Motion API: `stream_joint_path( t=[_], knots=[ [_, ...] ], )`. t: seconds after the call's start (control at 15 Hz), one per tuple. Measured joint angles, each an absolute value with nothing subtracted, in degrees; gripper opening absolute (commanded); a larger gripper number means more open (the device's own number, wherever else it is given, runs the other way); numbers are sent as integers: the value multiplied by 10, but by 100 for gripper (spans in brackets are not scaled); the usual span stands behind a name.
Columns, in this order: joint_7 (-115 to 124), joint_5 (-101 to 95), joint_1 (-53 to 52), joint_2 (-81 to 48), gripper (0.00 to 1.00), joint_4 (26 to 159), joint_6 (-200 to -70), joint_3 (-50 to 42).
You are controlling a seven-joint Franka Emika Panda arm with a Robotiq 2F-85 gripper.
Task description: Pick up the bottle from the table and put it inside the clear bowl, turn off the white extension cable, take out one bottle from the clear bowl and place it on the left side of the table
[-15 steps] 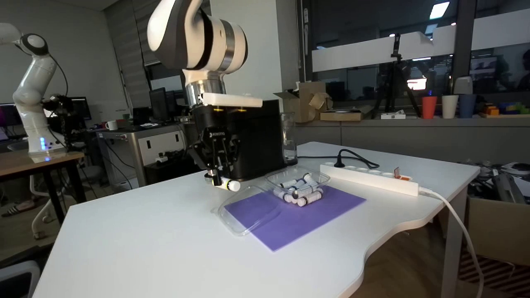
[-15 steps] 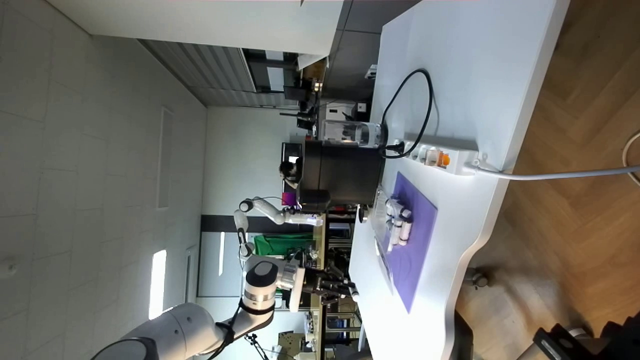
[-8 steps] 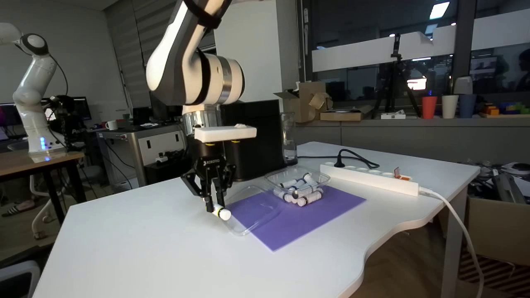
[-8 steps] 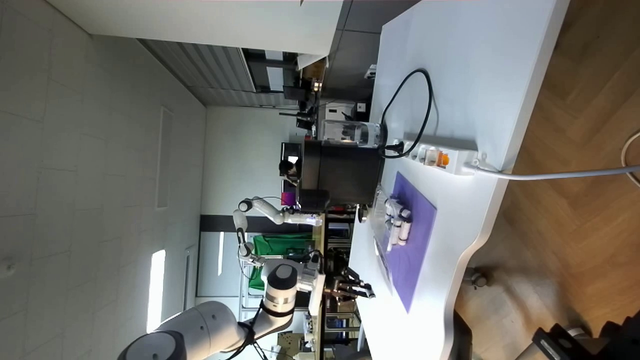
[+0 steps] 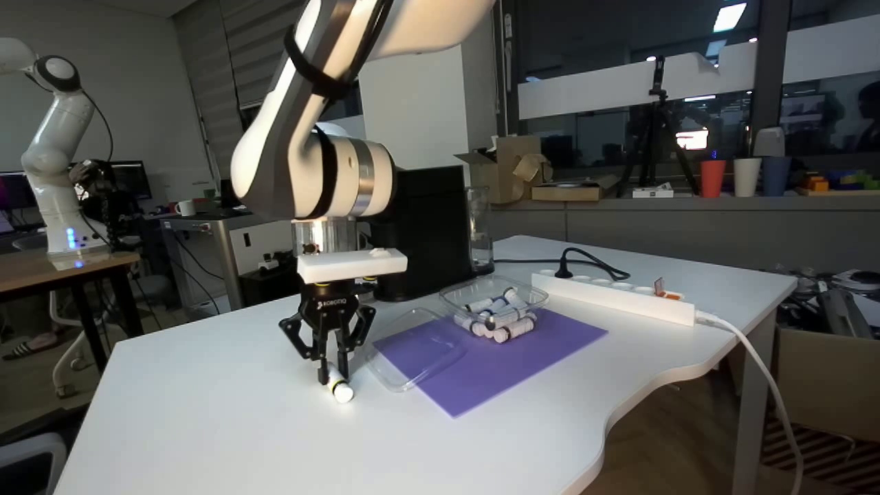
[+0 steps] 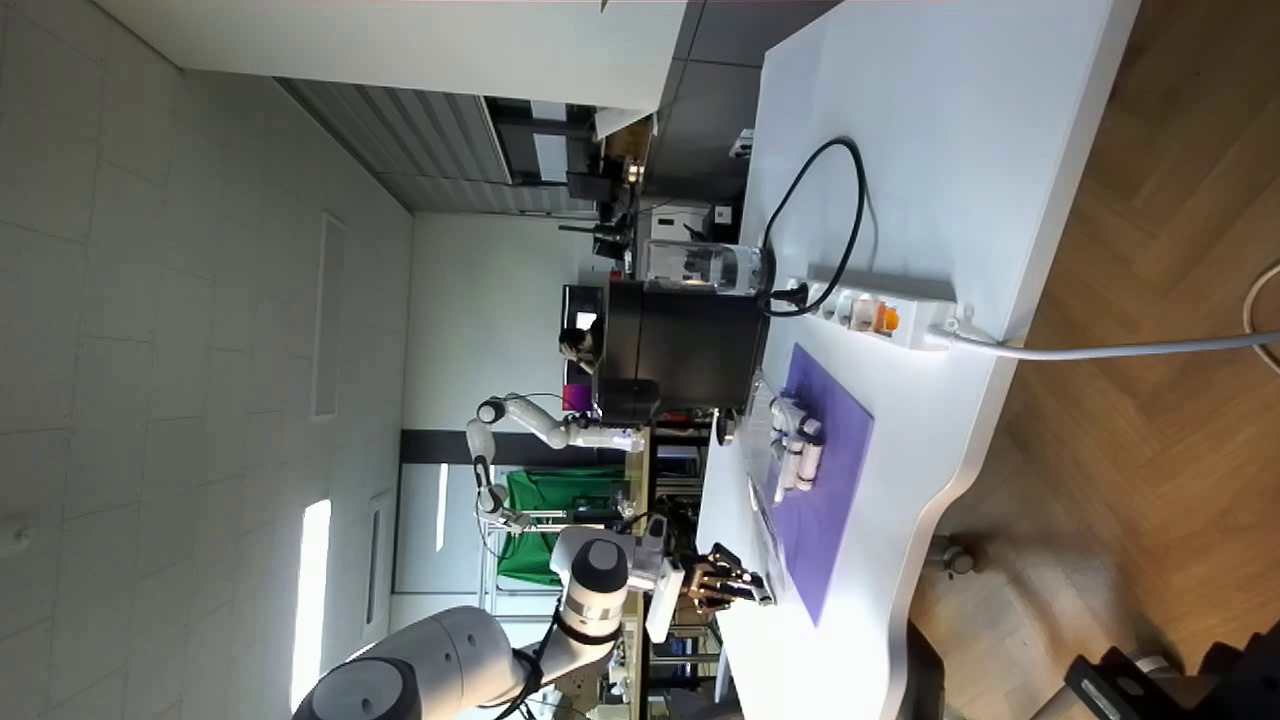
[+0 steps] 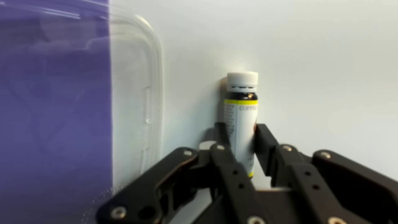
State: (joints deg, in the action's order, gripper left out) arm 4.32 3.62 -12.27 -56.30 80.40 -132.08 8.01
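Fingers (image 7: 264,140) drawn in against both sides of its label, we have hold of the small white-capped bottle (image 7: 242,123) low at the table (image 5: 213,405), between the clear lid (image 5: 416,352) and the left corner (image 5: 127,350) in an exterior view, though whether it touches the surface we cannot tell. We judge it light, stiff and smooth, ready to roll, so its straight middle, where we grip, should serve better than the cap. Toward that corner we have room to move, with the curved cut-in edge (image 5: 622,401) well apart beyond the purple mat (image 5: 509,378).
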Motion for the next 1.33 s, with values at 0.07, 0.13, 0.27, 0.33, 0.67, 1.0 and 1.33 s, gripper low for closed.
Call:
stream_joint_path(
  t=[0.07,0.13,0.27,0.33,0.67,1.0,1.33],
  knots=[
    [47,36,-125,-568,7,800,-1322,80],
    [50,36,-127,-570,7,796,-1321,79],
    [54,36,-130,-572,52,791,-1321,79],
    [55,36,-132,-574,54,788,-1321,79],
    [57,36,-137,-578,87,780,-1319,78],
    [57,35,-138,-578,100,770,-1308,77],
    [57,33,-144,-577,100,749,-1267,76]
  ],
)
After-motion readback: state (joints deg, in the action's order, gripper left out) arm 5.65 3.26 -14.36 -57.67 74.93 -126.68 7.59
